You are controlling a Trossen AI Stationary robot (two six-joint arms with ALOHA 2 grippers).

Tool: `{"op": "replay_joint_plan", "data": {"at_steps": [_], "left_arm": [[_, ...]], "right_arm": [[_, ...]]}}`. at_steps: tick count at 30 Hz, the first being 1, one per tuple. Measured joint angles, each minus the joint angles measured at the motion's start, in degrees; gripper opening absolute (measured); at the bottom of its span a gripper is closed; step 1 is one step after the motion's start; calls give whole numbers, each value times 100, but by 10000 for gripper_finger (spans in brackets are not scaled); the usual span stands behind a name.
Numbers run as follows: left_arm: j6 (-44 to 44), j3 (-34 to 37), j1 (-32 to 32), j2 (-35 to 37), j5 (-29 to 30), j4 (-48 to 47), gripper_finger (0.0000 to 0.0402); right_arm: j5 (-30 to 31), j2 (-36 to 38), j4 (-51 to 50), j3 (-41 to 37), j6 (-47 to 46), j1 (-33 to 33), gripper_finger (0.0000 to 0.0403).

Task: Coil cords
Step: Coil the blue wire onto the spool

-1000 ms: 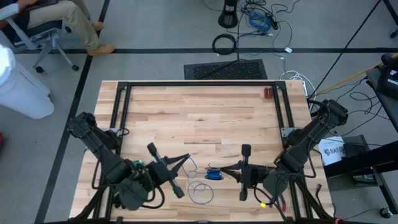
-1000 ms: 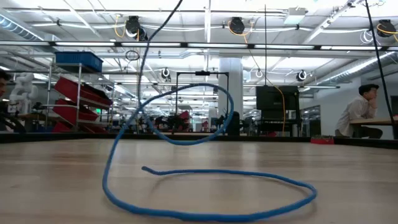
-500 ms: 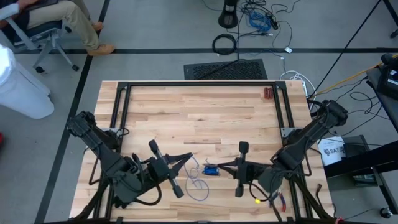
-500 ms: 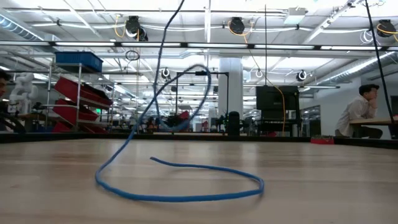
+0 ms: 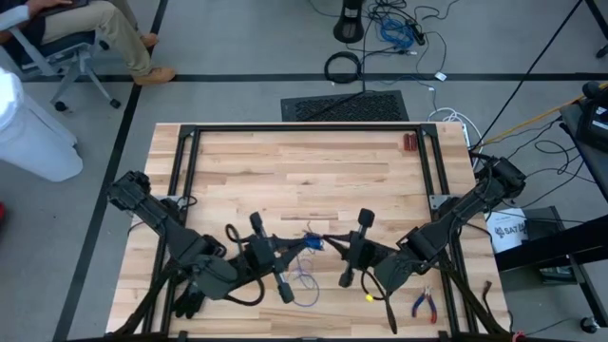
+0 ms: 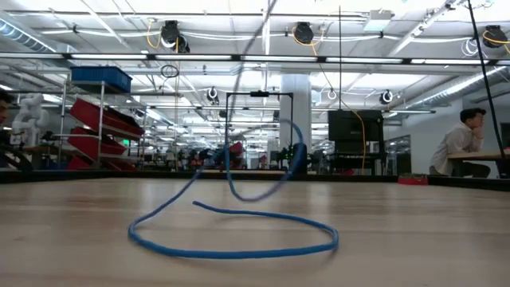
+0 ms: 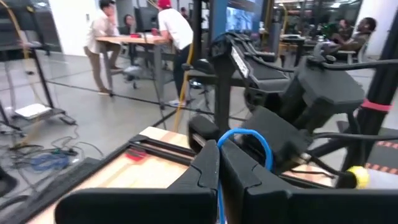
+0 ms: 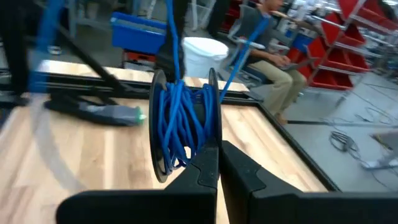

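Cords here are one thin blue wire (image 5: 306,256), and its place is between the two grippers near the table's near edge: a wound bundle (image 8: 181,124) sits right at the tips of the right gripper (image 5: 328,242), a strand runs across to the left gripper (image 5: 293,249), and the slack lies as a loose loop (image 6: 231,235) on the wooden table (image 5: 304,171) just below both.

Compared with a second ago, both arms have swung toward the middle, so the two grippers now nearly meet where they were apart. The loop on the table has drawn in; it is tighter and smaller, and the raised part of the wire has dropped lower. I judge that another turn is going onto the bundle and that only a modest tail is left to wind.

Both grippers are closed tight. The right one pinches the bundle, which stands upright just ahead of its fingers. The left one clamps the strand, which arches just past its fingertips.

Hard to make out: from above, the bundle is a small blue speck partly covered by the gripper tips, so the number of turns cannot be counted. The wire's free end is not clear in the low view, where the moving strand blurs. A red-handled pliers (image 5: 424,302) lies beside the right arm's base, untouched.
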State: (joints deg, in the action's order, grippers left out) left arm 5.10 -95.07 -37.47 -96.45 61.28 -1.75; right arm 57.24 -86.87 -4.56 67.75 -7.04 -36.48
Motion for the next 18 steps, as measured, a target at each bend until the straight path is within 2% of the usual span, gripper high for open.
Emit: {"op": "replay_joint_plan", "data": {"at_steps": [5,18], "left_arm": [[210,0,133,-196,-452,36,3],[312,0,338,-863,-890,759,3]], "right_arm": [[223,-2,9,0,-134,6,0],[266,0,2,0,-239,1,0]]}}
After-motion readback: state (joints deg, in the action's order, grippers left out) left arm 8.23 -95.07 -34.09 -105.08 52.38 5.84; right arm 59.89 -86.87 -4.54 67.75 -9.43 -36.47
